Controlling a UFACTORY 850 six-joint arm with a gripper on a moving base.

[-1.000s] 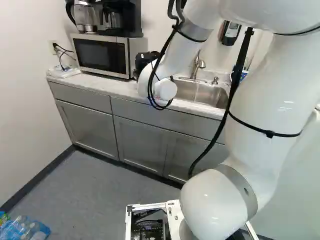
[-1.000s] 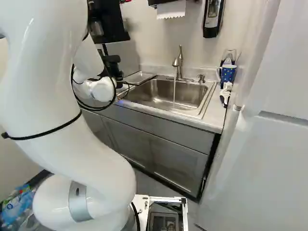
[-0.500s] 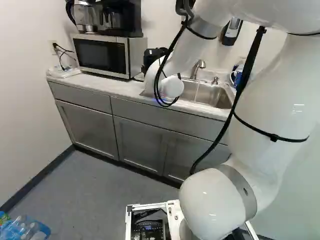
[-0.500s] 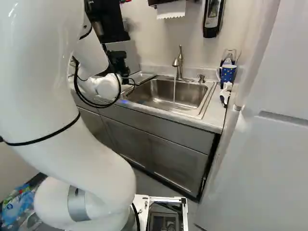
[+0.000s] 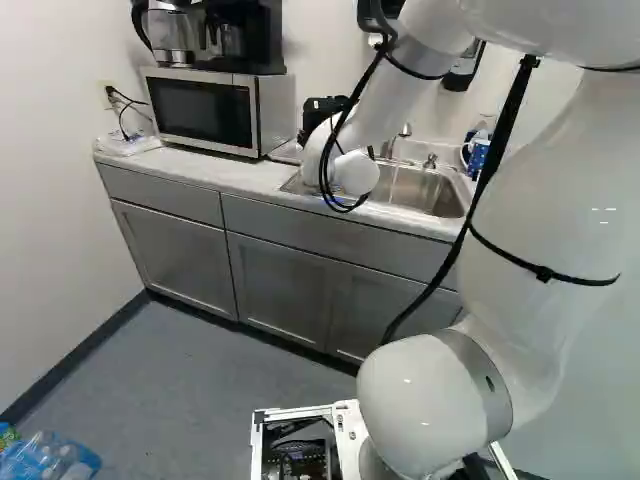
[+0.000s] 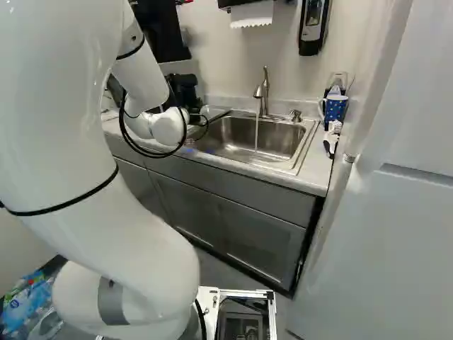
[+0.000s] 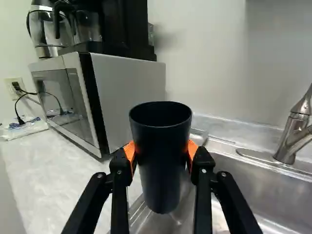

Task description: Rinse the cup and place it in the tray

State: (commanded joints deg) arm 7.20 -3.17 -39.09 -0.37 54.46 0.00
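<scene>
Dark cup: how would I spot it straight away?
Find the sink with the running tap, then its end nearest the microwave. Over that edge, the claw holds the cup upright between two orange pads. It is tall, dark and plain with no handle showing, unlike the dotted blue mug beyond the sink's other end.

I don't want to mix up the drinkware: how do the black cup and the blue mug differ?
The black cup is plain, with no handle showing; the blue mug is dotted and has a handle. The cup is held upright in the pincer, while the mug stands on the counter beside the sink. Both are drinking vessels.
</scene>
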